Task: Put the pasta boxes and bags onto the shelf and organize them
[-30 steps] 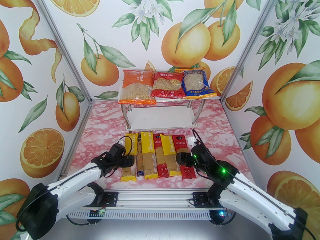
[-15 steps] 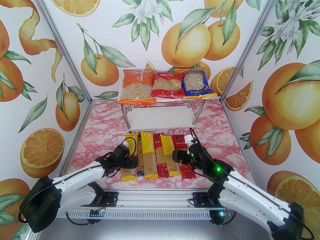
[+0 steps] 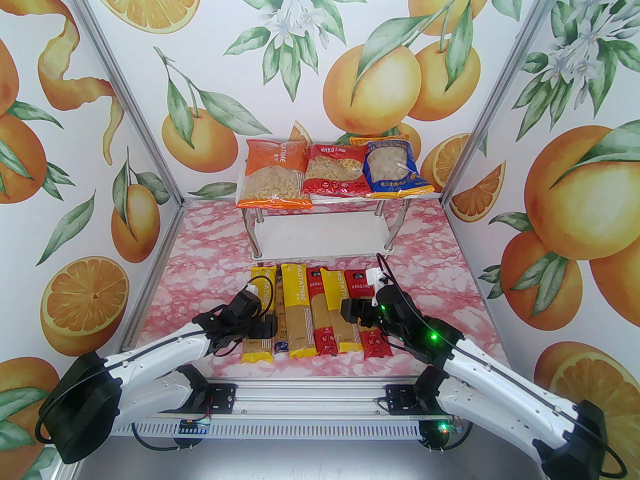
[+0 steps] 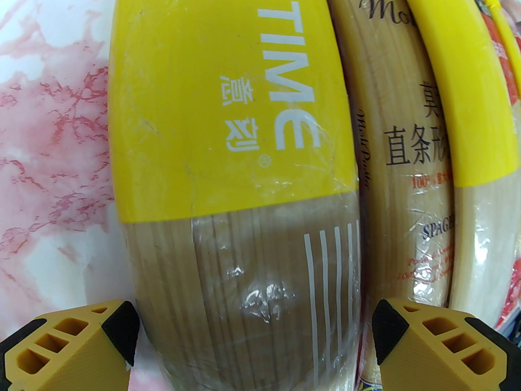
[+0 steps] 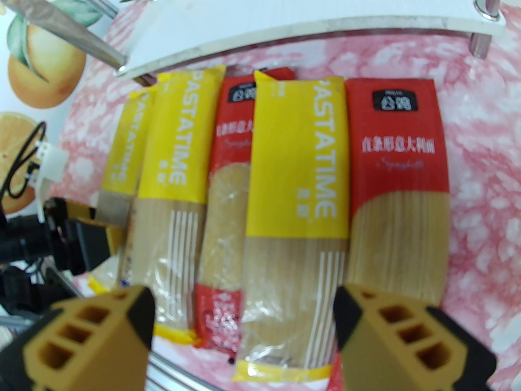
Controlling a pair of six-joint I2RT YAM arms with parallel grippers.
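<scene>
Clock laid on the table as the top camera sees it, with 12 at the far wall.

Shelf [image 3: 320, 240] stands at 12 o'clock on the pink marbled table [image 3: 200, 268]. Its top board carries the three bags in a row, each touching its neighbour. The orange bag [image 3: 274, 175] is at the 9 o'clock end, the red bag [image 3: 332, 170] in the middle and the blue bag [image 3: 394, 167] at the 3 o'clock end.

Six spaghetti packs lie flat on the table just at 6 o'clock of the shelf, long sides running 12 to 6, pressed close together. From 9 toward 3:
- leftmost yellow pack [image 3: 263, 288]
- dark blue pack [image 3: 281, 308]
- middle yellow pack [image 3: 298, 308]
- inner red pack [image 3: 320, 318]
- right yellow pack [image 3: 334, 293], lying partly over the inner red pack's edge
- outer red pack [image 3: 375, 344]

Left gripper [image 4: 254, 324] — jaws spread wide and low over the leftmost yellow pack, one finger at each long side. It clamps nothing and the pack lies flat. Cannot tell whether the fingers touch the wrapper.

Right gripper [image 5: 244, 312] — jaws apart and empty. It hovers above the right yellow pack toward its 6 o'clock half, the fingers framing its width from above.
</scene>
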